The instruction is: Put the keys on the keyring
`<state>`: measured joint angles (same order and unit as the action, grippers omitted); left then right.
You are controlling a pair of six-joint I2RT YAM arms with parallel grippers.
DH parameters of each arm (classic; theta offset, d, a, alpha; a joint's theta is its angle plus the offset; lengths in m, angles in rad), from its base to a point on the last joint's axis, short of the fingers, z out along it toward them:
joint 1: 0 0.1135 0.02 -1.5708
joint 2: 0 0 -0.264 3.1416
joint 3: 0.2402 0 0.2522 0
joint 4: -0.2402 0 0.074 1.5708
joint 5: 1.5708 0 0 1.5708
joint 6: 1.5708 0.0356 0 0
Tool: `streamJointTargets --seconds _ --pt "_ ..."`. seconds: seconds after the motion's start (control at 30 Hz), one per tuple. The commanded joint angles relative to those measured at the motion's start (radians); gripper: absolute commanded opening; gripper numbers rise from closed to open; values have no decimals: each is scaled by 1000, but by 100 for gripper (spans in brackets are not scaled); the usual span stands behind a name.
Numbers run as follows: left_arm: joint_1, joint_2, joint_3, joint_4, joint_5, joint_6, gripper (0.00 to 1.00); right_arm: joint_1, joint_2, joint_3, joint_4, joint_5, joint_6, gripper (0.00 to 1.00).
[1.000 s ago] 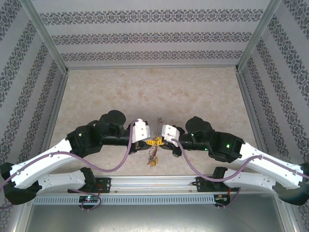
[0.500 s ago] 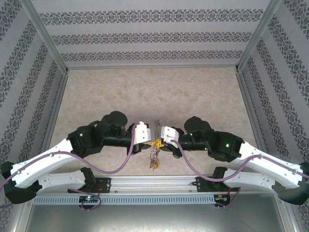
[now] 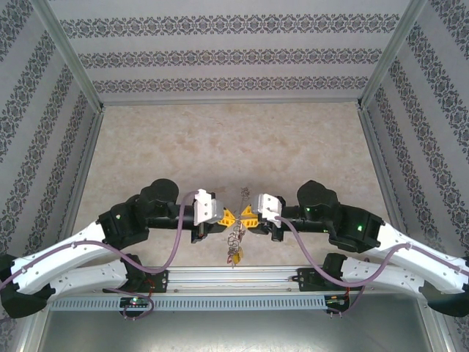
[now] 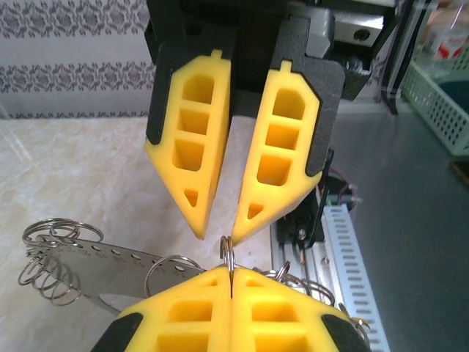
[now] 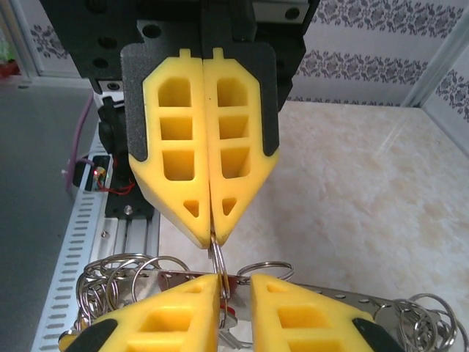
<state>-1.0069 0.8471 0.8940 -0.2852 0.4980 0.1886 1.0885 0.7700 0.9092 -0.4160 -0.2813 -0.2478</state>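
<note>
The left gripper [image 5: 212, 238] is pressed together on a small silvery ring [image 4: 226, 253], pinching it edge-on right at its fingertips. The right gripper [image 4: 221, 233] faces it tip to tip with its fingers slightly spread, one on either side of that ring and, as far as the wrist views show, not clamping it. The keyring [image 4: 110, 258], a flat grey strip strung with more wire rings, hangs just beneath both sets of fingertips and trails off to one side of the left gripper; the keys I cannot pick out in the tangle. The step in hand looks like a handover or regrip of the ring between the two arms. To do it well, the left pinch should stay firm until the right fingers close squarely on the wire, a little off from the left tips so the pads do not collide — the ring is thin and smooth, and the hanging bundle will likely twist it. A shallow bite at the very tips would probably let it slide out — better to seat the wire deeper between the pads before the left lets go
</note>
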Motion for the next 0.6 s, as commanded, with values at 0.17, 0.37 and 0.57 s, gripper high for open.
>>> streamJointTargets --seconds 0.17,0.37,0.57 --pt "22 -67 -55 296 101 -126 0 -9 -17 -45 117 -67 44 19" --pt "25 -75 -94 380 103 -153 0 -10 -15 -56 135 -82 47 15" --pt "39 -69 -136 471 125 -189 0 -9 -30 -58 146 -63 31 1"
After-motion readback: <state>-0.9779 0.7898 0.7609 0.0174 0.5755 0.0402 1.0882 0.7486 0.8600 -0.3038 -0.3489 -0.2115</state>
